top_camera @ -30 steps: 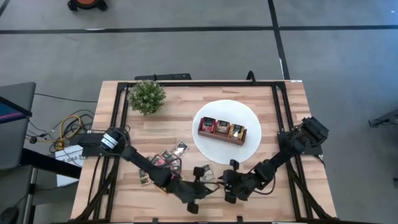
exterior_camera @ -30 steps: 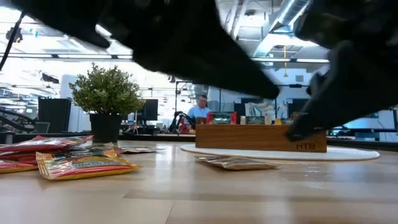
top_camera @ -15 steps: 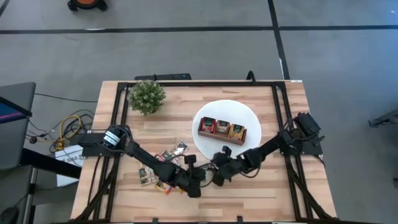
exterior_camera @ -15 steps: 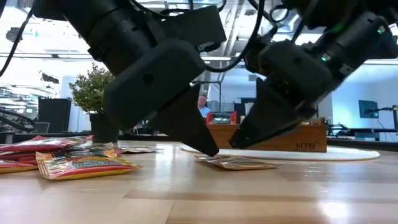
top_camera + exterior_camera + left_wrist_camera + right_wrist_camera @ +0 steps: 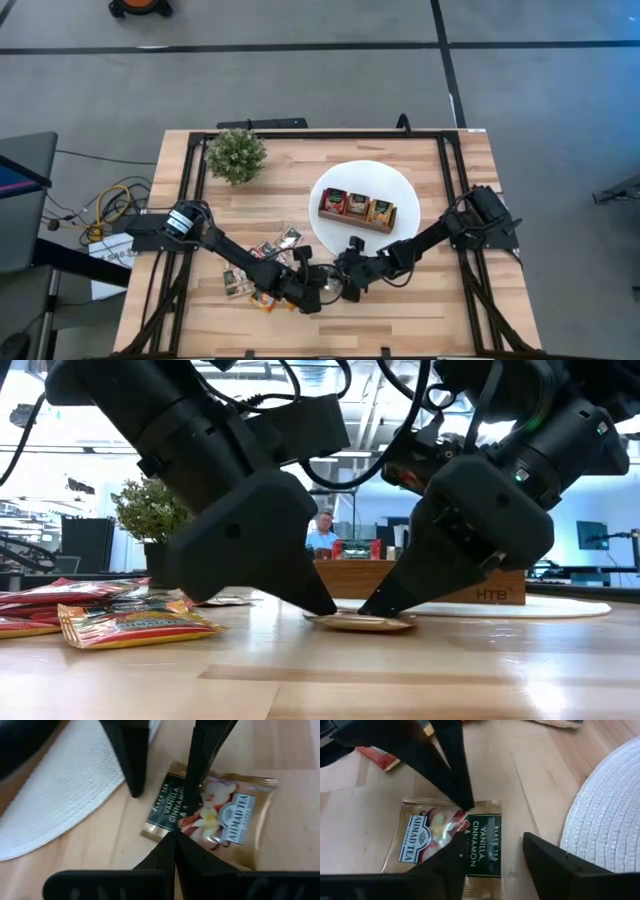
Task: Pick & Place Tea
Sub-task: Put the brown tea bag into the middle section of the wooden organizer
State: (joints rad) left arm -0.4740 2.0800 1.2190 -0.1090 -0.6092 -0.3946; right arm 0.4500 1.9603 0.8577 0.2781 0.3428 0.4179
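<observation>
Sachet, pale gold with a dark green end panel, printed "Ahmad Tea" and "Vanilla Cinnamon", lying flat on the wooden table just beside the rim of the white plate. From my overhead camera I can hardly see it: both arms meet over it and cover nearly all of it. From table height it shows only as a thin pale sliver under the two sets of dark tips.

Left gripper: fingers pressed together into a single point, that point resting on the sachet's near edge in its own wrist camera. Nothing is held between them.

Right gripper: fingers spread apart, one finger over the sachet's picture panel, the other over bare wood between sachet and plate. I cannot say whether either tip actually touches the foil.

Other tea: a loose heap of sachets, mostly red, on the table toward the left arm's side, partly hidden under that arm; seen from table height, an orange-red one lies nearest the lens. Three more sachets stand in the brown wooden tray on the plate; their print is too small for me to read.

Small potted plant: far left corner of the table, well apart from the grippers.
</observation>
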